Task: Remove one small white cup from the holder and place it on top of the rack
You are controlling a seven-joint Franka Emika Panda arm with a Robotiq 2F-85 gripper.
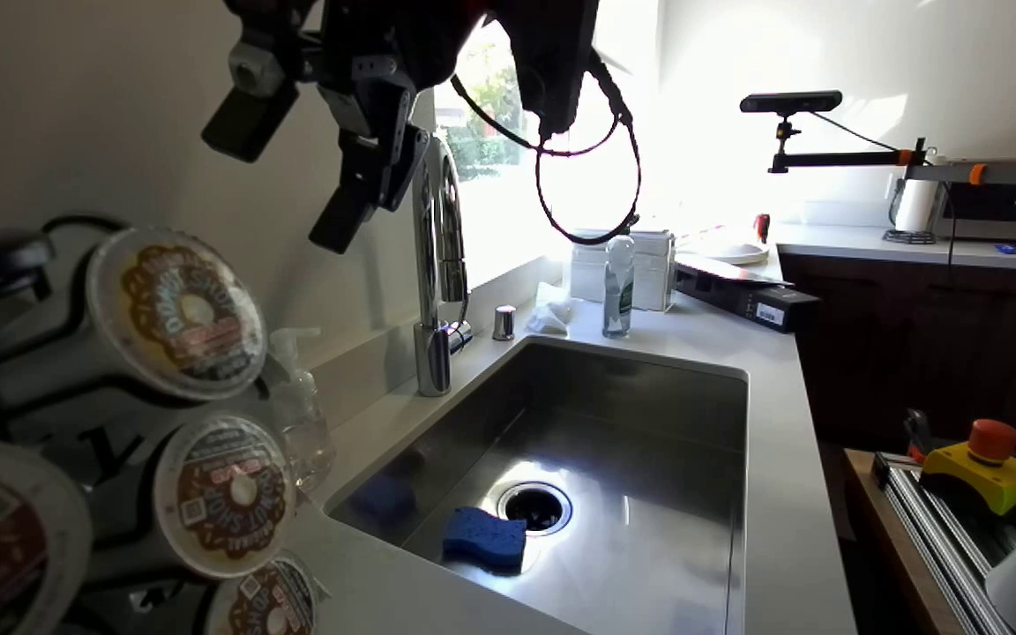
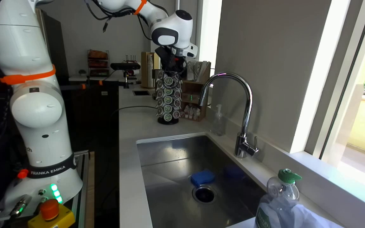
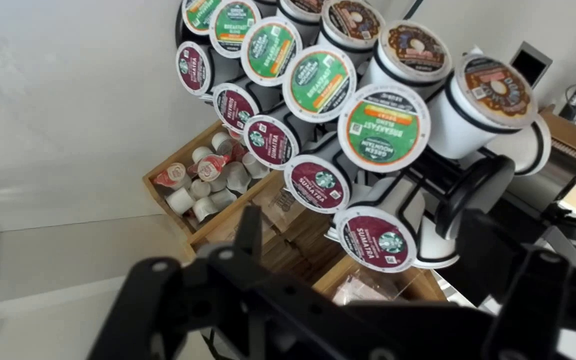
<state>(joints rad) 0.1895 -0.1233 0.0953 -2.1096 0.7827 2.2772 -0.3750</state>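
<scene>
evidently i'm only at the start: the fingers (image 1: 342, 210) stand spread with nothing between them, and the small white cup (image 3: 385, 227) i'd judge likeliest, a sumatra one in the wrist view, sits in the holder (image 3: 490, 182) close to its top. freeing it and setting it on the rack (image 3: 233, 209), which i take to be the wooden one beside the holder, are left to do. the cup's lid (image 3: 375, 244) faces outward, its long axis running back into the holder, the exact tilt hard to tell.
</scene>
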